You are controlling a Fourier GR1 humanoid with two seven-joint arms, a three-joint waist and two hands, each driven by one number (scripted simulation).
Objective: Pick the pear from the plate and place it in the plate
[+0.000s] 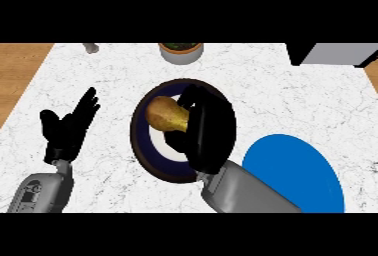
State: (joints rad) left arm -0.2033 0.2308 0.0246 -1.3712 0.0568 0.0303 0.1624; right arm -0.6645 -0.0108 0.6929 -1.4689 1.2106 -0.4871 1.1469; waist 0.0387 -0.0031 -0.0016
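Right robot hand [205, 135] curls around the pear [167, 115] over the dark plate [145, 150]. Left robot hand [70, 127] is held wide open above the bench [295, 105]. Blue plate [295, 175] sits just beside.

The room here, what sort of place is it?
Probably a kitchen: a white marble counter holds a dark plate with a pear held above it, a blue plate, and a potted plant at the back.

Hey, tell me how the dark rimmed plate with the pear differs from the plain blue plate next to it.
The dark-rimmed plate has a brown rim, a navy ring and a white centre; the blue plate is one flat blue. The dark-rimmed plate has the pear held above it and is partly covered by the right hand; the blue plate carries nothing. The dark-rimmed plate lies mid-counter; the blue plate lies nearer the robot, to the right. Both are round and rest on the marble counter.
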